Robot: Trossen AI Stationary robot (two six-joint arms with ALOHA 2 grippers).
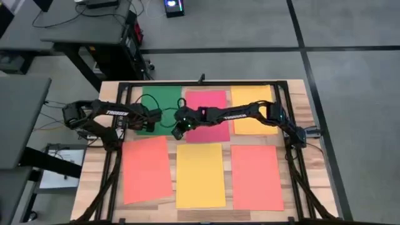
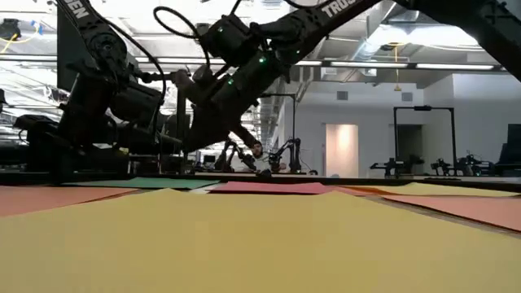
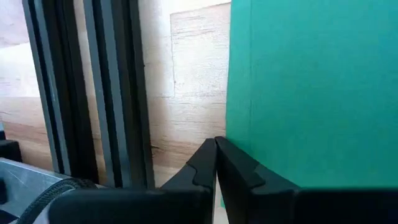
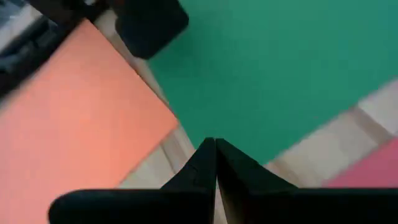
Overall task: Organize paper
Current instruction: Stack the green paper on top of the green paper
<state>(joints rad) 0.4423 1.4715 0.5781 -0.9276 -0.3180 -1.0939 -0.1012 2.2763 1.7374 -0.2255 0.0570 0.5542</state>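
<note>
Six sheets of paper lie flat on the wooden table in two rows. Green (image 1: 164, 100), pink-red (image 1: 209, 106) and yellow-orange (image 1: 253, 109) are at the far side. Salmon (image 1: 147, 169), yellow (image 1: 200, 175) and salmon (image 1: 256, 177) are at the near side. My left gripper (image 1: 157, 115) is shut over the green sheet's (image 3: 311, 87) near left part, its tips (image 3: 216, 142) by the sheet's edge. My right gripper (image 1: 177, 131) is shut over the green sheet's near right corner (image 4: 261, 124). In the low view both stand a little above the sheets.
A black frame (image 1: 125, 94) runs round the tabletop, with rails (image 3: 112, 93) close beside the green sheet. Strips of bare wood (image 4: 168, 155) separate the sheets. Desks and cables (image 1: 87, 25) stand beyond the table's far left.
</note>
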